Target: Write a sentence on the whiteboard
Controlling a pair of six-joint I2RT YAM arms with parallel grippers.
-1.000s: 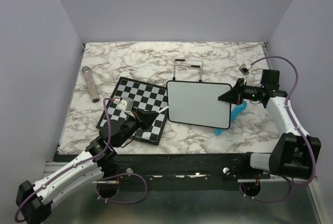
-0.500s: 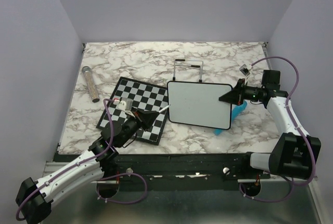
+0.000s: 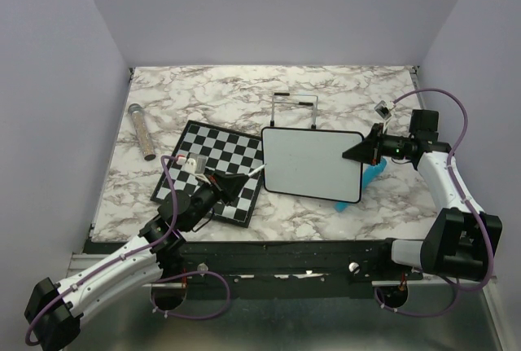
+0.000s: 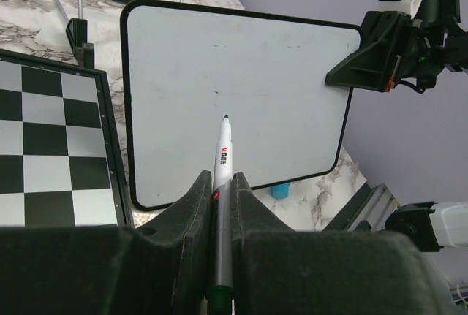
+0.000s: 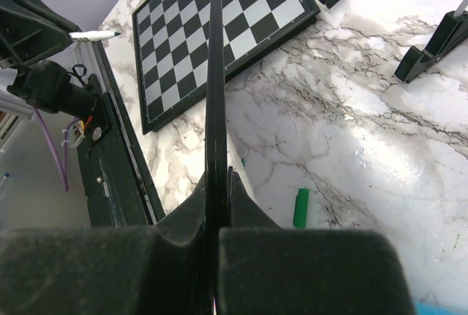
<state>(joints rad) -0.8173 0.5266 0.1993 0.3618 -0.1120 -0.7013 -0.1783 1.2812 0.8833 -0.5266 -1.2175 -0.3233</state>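
Note:
The whiteboard [image 3: 312,164] is held tilted above the table, and my right gripper [image 3: 359,151] is shut on its right edge. In the right wrist view the board [image 5: 216,74] shows edge-on between the closed jaws of that gripper [image 5: 220,192]. My left gripper [image 3: 230,184] is shut on a silver marker [image 4: 221,183] with a green end. Its tip points at the lower left part of the board [image 4: 241,74], close to the surface. No teal lettering shows on the board, only a few tiny specks.
A chessboard [image 3: 213,165] lies left of the whiteboard under my left gripper. A wire stand [image 3: 293,111] stands behind the board. A glittery tube [image 3: 142,131] lies at far left. A blue object [image 3: 372,175] sits under the board's right side. A green cap [image 5: 300,207] lies on the marble.
My left arm has shifted very slightly to the left with the marker still gripped. The right arm and whiteboard have not moved.

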